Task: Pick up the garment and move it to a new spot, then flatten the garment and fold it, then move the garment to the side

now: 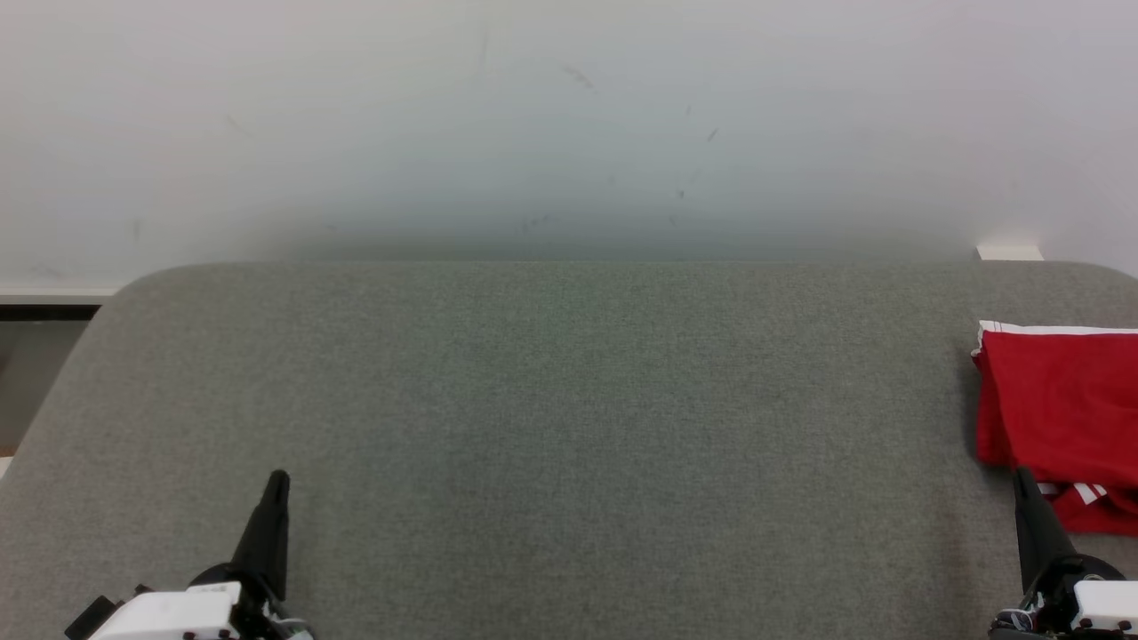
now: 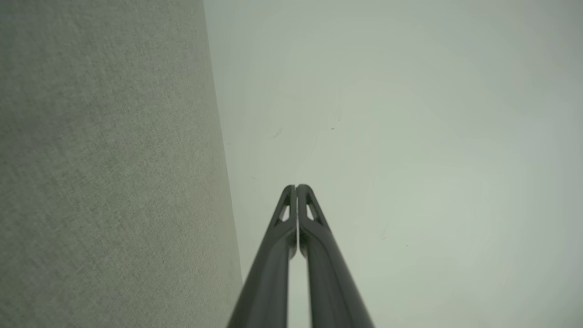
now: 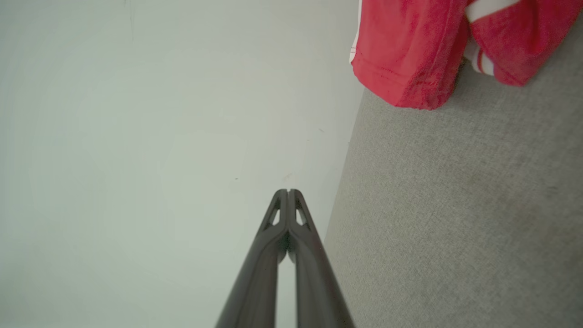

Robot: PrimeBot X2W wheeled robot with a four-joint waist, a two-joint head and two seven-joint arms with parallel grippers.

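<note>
Grey fabric table against scuffed white wall

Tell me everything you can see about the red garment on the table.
The red garment lies on the grey, felt-like table at its right side, cut off by the head view's right border. It looks like soft knit cloth, with white trim along its far edge and white stripes at its near end. It is folded into a compact stack of layers, with a stitched hem showing in the right wrist view. The shut right gripper overlaps it in the head view but seems apart from it.
</note>
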